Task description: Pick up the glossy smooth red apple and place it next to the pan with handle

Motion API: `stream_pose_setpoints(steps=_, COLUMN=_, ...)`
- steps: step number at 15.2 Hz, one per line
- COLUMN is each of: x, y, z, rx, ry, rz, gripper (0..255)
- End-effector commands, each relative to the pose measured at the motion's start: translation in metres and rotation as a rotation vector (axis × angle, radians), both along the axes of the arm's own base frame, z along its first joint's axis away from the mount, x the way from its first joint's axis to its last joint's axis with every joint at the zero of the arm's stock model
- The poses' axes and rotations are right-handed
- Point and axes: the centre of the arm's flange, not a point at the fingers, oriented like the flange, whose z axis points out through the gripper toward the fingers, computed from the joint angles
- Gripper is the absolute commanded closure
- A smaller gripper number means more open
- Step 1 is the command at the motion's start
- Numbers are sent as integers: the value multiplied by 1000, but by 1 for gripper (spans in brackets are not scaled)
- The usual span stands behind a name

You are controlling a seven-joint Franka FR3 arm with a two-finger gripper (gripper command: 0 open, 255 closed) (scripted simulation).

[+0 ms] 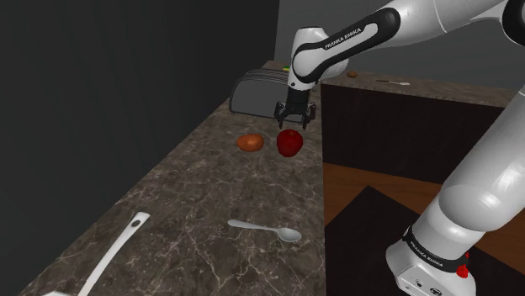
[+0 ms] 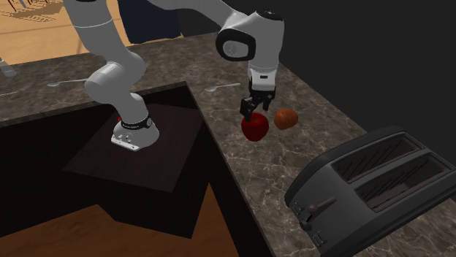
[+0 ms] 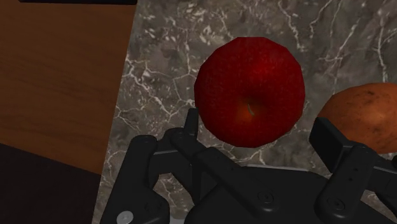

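Red apple (image 1: 289, 143) on marbled ctr (image 1: 193, 193), gripper (image 1: 295, 123) open right above

Toaster (image 2: 373, 184), spoon (image 1: 262, 228), perhaps an orange (image 1: 250, 142)

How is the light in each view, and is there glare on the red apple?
Shoulder view: dim, with dark counter and a dull red apple. Second exterior view: brighter, the arm shows soft sheen. Wrist view: even light, no glare spot on the apple.
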Motion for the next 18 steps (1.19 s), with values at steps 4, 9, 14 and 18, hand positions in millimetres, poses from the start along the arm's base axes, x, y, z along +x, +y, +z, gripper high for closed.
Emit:
stream_pose_setpoints(steps=4, x=0, y=0, z=-4, rx=0, ry=-1, rz=0, gripper=0)
stream_pose_setpoints(steps=9, x=0, y=0, z=-4, rx=0, ry=0, rz=0, gripper=255)
stream_pose_setpoints(steps=14, x=0, y=1, z=-5, rx=0, ry=-1, rz=0, gripper=255)
stream_pose_setpoints(steps=18, x=0, y=0, z=1, rx=0, ry=-1, rz=0, gripper=255)
